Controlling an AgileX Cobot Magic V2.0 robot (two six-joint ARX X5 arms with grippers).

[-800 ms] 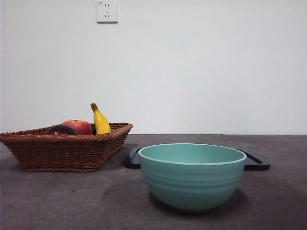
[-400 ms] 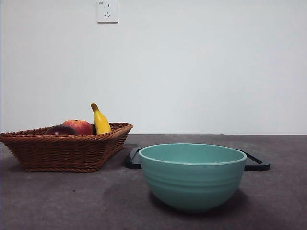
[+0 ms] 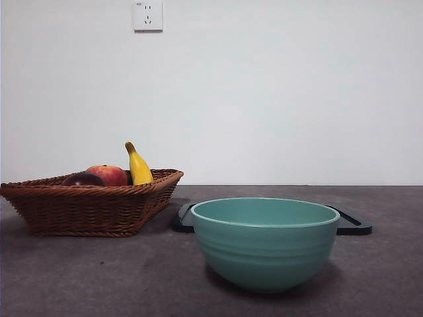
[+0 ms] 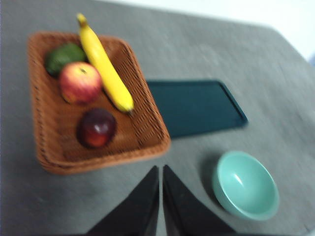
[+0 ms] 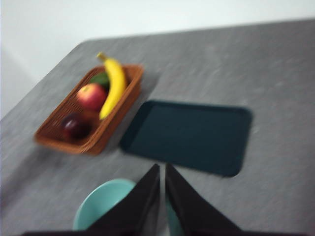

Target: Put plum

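We see a grey tabletop (image 3: 79, 277) carrying three things: a brown wicker basket (image 3: 86, 208) at one side, a flat dark tray (image 4: 194, 108) just beside it, and a teal bowl (image 3: 264, 241) standing nearer us, apart from the basket.

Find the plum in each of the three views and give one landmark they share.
Front view: the plum peeks over the wicker basket's rim, beside the red apple.
Left wrist view: plum lies in the basket, at the end nearest the left gripper.
Right wrist view: plum in the basket's near end.
Shared landmark: the yellow banana in the same basket.
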